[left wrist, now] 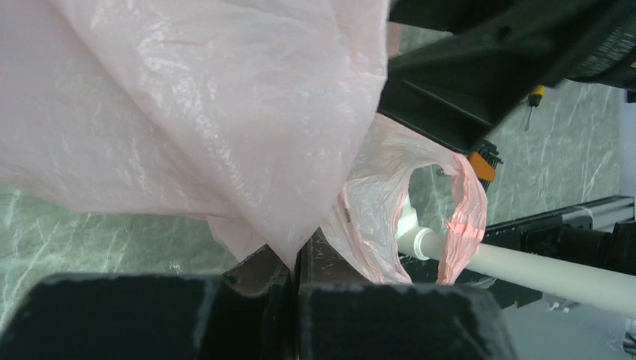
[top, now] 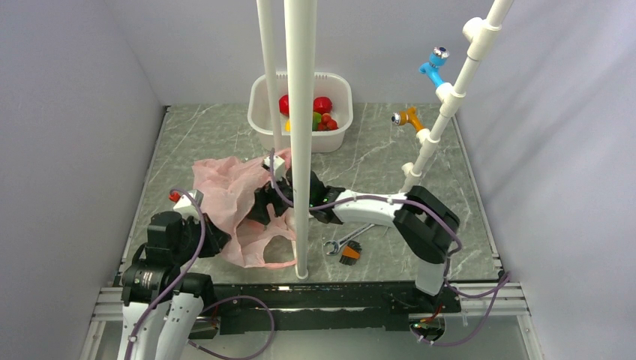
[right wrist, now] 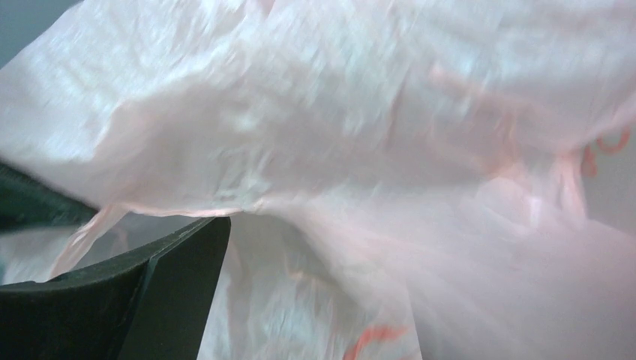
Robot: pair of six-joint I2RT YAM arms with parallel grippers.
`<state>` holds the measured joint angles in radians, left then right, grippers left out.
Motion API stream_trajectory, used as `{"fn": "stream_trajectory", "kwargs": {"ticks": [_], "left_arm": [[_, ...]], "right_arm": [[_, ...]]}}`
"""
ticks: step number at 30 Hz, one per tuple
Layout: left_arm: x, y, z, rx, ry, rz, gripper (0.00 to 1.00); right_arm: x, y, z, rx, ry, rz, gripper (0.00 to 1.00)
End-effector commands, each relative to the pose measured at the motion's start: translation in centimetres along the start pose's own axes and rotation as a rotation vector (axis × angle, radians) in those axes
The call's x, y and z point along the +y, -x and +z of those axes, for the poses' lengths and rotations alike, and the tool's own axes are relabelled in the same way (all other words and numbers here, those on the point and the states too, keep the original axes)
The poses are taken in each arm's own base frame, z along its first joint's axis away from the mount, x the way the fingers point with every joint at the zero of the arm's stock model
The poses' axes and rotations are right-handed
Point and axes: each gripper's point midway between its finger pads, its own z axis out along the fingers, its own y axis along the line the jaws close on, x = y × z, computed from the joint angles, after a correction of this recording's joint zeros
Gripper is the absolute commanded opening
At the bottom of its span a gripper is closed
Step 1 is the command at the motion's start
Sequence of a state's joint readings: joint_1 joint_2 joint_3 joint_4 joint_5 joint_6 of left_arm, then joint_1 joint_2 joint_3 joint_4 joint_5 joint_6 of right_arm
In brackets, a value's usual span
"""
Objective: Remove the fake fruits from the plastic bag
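Note:
The pink plastic bag lies crumpled at the table's left middle, loop handles toward the front. My left gripper is shut on its thin film, which rises in a tent from the pinch. My right gripper reaches into the bag's mouth. In the right wrist view one black finger stands far to the left; bag film covers the other finger, and no fruit shows between them. Fake fruits lie in the white tub: red pieces, a green one, a bit of yellow.
Two white upright poles stand in front of the bag and tub. A wrench and an orange-handled tool lie by the right arm. A slanted white pole holds blue and orange pieces. A small red thing sits left of the bag.

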<state>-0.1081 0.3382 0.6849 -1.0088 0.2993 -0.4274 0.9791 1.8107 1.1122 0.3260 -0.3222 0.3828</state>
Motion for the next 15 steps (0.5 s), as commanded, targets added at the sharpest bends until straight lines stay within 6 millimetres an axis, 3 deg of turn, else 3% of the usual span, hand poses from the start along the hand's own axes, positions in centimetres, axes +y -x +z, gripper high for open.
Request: {"fn": "stream_trajectory", "kwargs": {"ticks": [1,10,15], "left_arm": [[0.3,1.1,-0.6,-0.083,0.029,-0.026,0.09],[0.9,1.3,-0.5,-0.087,0.068,-0.056,0.11],[1.9,1.1,0.0,-0.046,0.125,-0.099,0.11]], "right_arm": [[-1.9,3.9,3.3,-0.109,-0.062,-0.109,0.87],[-3.1,8.4,5.4,-0.210,-0.152,-0.208,0.92],[-3.5,8.6,7.7,-0.183,-0.158,-0.267,0.93]]}}
